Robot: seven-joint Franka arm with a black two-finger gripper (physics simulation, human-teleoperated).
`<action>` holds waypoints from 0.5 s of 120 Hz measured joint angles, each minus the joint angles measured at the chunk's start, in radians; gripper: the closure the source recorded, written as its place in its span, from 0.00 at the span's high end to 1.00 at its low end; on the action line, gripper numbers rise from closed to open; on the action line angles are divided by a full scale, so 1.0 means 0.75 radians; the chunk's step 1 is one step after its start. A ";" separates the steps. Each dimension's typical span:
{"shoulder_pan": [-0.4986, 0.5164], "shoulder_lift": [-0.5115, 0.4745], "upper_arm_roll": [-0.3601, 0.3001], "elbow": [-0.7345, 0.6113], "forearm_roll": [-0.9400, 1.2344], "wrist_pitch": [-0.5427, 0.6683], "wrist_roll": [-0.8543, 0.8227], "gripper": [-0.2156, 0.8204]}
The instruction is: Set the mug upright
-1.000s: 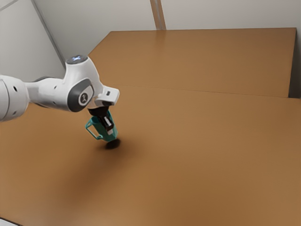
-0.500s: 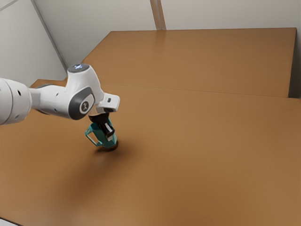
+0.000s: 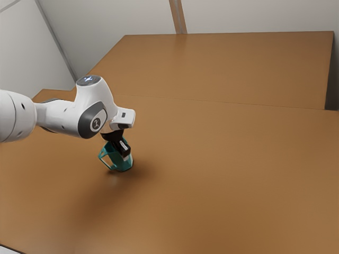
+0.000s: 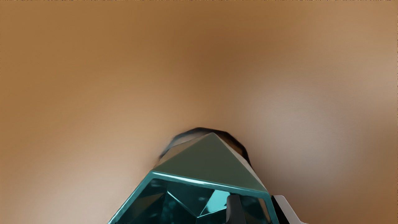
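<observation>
- Arm [image 3: 63, 115] and mug [image 3: 121, 163] sit slightly lower in the exterior view than half a second ago, and the mug leans less.
- Left of the frame's centre, the arm comes in from the left edge and bends down, letting the hand reach the mug from above.
- Next rightward, the handle [image 3: 106, 163] points toward the frame's left, away from the fingers, probably leaving the grip unhindered.
- Just right of it is the mug's body, below and left of the frame's centre, mouth up and base down at the table [image 3: 222, 174]. Its long axis runs steeply from upper left to lower right, near upright; whether the base rests flat, I cannot tell.
- At the mug's right side, the gripper [image 3: 126, 157] pinches its wall, one finger [image 4: 235, 210] inside the mouth, the other [image 4: 285, 208] outside. That hold likely steers the tilt; letting go too early could make the mug rock.
</observation>
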 joint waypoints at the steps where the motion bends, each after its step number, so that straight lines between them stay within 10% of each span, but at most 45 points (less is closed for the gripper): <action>1: 0.000 0.000 0.000 0.000 0.000 0.000 0.000 0.19; 60: 0.001 -0.025 -0.006 0.021 0.003 -0.005 0.008 0.44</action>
